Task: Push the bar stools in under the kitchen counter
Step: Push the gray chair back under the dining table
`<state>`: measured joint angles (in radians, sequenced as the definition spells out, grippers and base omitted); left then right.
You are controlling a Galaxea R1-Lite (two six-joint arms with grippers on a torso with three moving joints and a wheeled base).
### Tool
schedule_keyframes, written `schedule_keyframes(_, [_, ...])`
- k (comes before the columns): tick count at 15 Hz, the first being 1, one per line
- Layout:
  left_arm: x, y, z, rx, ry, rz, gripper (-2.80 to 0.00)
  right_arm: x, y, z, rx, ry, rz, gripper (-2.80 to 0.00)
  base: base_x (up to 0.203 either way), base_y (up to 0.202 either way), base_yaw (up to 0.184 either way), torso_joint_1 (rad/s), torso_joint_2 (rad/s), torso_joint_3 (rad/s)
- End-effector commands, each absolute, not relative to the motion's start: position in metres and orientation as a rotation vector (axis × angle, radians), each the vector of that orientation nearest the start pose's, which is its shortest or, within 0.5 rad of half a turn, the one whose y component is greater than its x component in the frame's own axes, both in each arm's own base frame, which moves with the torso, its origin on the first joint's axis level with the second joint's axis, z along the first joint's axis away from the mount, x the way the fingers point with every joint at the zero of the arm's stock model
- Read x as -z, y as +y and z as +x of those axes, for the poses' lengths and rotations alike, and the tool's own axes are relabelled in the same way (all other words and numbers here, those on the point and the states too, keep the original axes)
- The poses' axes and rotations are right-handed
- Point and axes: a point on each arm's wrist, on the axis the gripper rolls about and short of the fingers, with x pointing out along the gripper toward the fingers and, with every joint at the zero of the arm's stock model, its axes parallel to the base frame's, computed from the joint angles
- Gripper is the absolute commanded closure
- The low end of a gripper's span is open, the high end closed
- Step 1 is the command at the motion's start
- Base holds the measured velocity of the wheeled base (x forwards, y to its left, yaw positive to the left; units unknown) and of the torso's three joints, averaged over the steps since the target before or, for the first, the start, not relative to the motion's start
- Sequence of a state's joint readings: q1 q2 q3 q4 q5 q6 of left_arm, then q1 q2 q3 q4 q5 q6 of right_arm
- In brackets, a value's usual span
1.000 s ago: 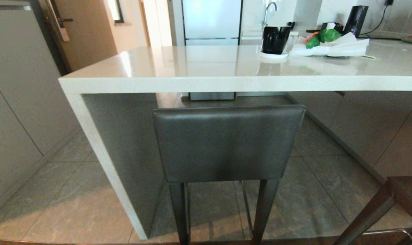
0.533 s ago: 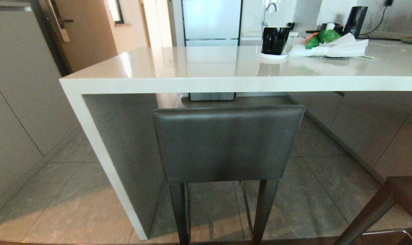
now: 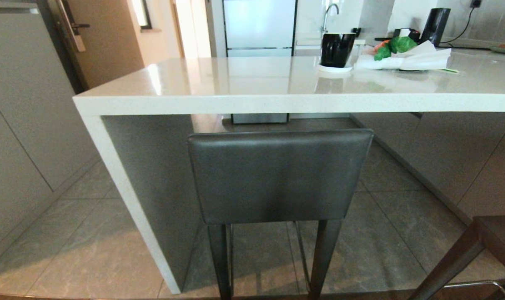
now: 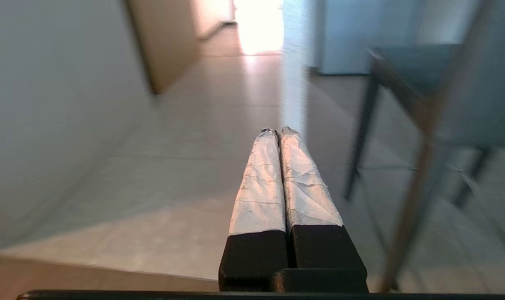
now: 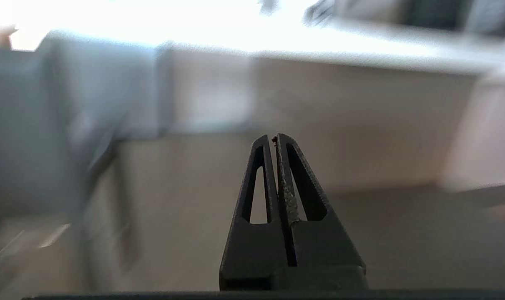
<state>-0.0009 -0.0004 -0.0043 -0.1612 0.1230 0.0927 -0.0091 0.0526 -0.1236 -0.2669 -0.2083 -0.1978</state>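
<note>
Since the earlier frame, a small dark shape at the head view's 8 o'clock corner has gone; stool and counter keep their places. One dark grey leather-backed bar stool (image 3: 279,177) stands at 6 o'clock, its backrest below the thick edge of the white speckled stone kitchen counter (image 3: 252,103). A second dark stool seat (image 3: 496,237) shows at 4 o'clock, out from the counter. At 1 o'clock a black mug (image 3: 337,49) sits on the slab. The left gripper (image 4: 278,132) has its taped fingers pressed together, empty; the right gripper (image 5: 274,138) is likewise closed on nothing.
</note>
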Motion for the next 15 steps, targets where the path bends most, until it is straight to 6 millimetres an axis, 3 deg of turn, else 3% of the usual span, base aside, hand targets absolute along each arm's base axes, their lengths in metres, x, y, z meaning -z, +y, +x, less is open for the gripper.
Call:
schedule_keyframes(1, [-0.089, 0.001, -0.024, -0.067, -0.137, 0.084, 0.0, -0.104, -0.002, -0.028, 0.116, -0.258, -0.146, 0.0, 0.0, 0.0, 0.0, 0.0, 0.0, 0.0])
schedule_keyframes(5, [-0.075, 0.0, -0.023, 0.009, 0.007, 0.076, 0.0, -0.075, 0.001, -0.023, -0.02, 0.007, -0.121, 0.0, 0.0, 0.0, 0.0, 0.0, 0.0, 0.0])
schedule_keyframes(15, [-0.076, 0.0, -0.023, -0.003, -0.009, -0.002, 0.0, -0.075, 0.0, -0.023, -0.015, 0.001, -0.063, 0.0, 0.0, 0.0, 0.0, 0.0, 0.0, 0.0])
